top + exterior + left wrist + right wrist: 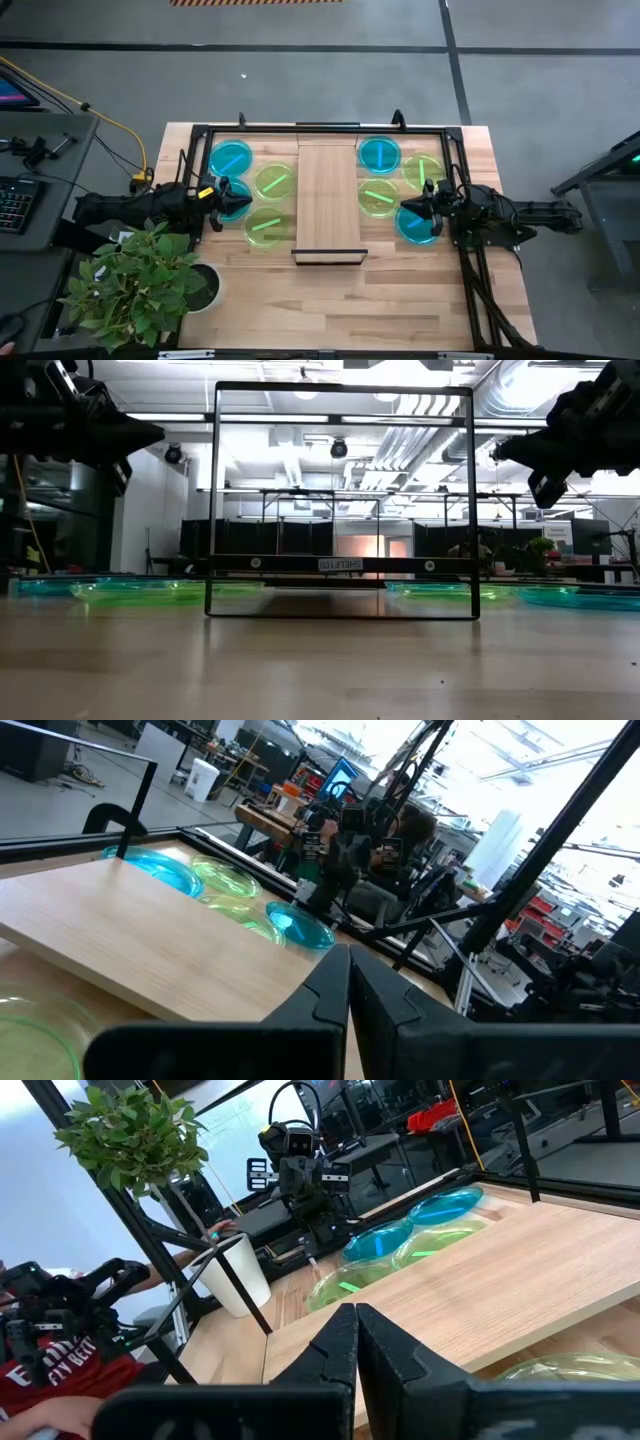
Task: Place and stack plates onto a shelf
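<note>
- From above: left gripper (221, 194) closed and holding nothing, over a blue plate (232, 200); another blue plate (231, 158) and two green plates (275, 181) just beyond its tip. Right gripper (405, 208) also closed and empty, above a blue plate (417, 224). Bare shelf (329, 200) between the two grippers, no plate on it.
- From table height: both grippers raised above the table, left gripper (150, 433) and right gripper (503, 450) at either side of the shelf frame (342, 500). Plates flat on the table below them.
- From left wrist: fingers (330, 990) pressed together, shelf board (150, 945) ahead, plates beyond it.
- From right wrist: fingers (375, 1342) together, nothing between; shelf board (480, 1285) ahead, potted plant (140, 1130) beyond.
</note>
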